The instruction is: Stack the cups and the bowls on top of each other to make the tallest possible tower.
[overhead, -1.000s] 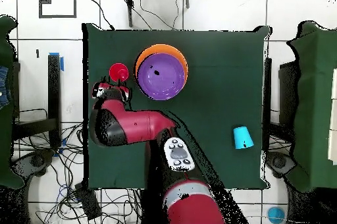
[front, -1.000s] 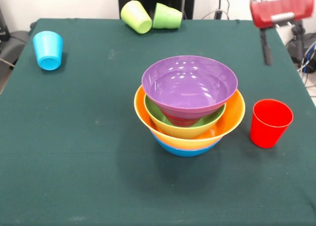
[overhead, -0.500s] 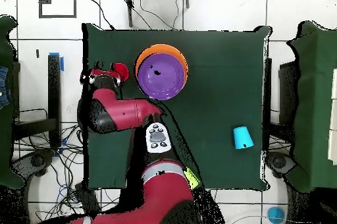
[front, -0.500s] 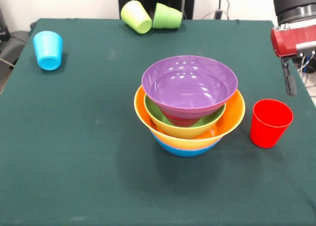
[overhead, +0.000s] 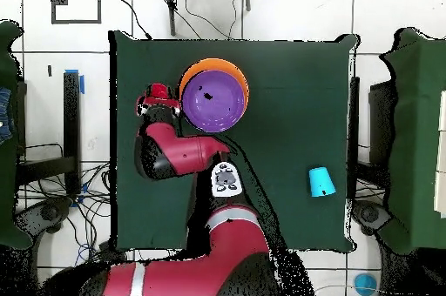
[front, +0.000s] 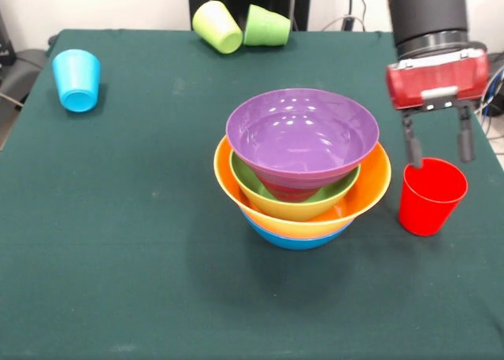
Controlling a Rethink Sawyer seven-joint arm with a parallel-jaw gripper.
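The tower stands mid-table: a purple bowl on top, then a red one, a green bowl, the large orange bowl and a blue bowl at the bottom. To its right a red cup stands upright. My gripper hangs open just above that cup's rim, one finger over each side, holding nothing. A sky blue cup lies at the far left. A yellow-green cup and a green cup lie on their sides at the back edge. From overhead, the gripper covers the red cup beside the tower.
The green cloth table carries everything. In the overhead view my arm crosses the table's lower left part, and the sky blue cup lies at the right. Cables and furniture ring the table.
The gripper swung in from the table's right edge to a spot directly over the red cup and turned so both fingers face the front camera. Cups and bowls have not moved.
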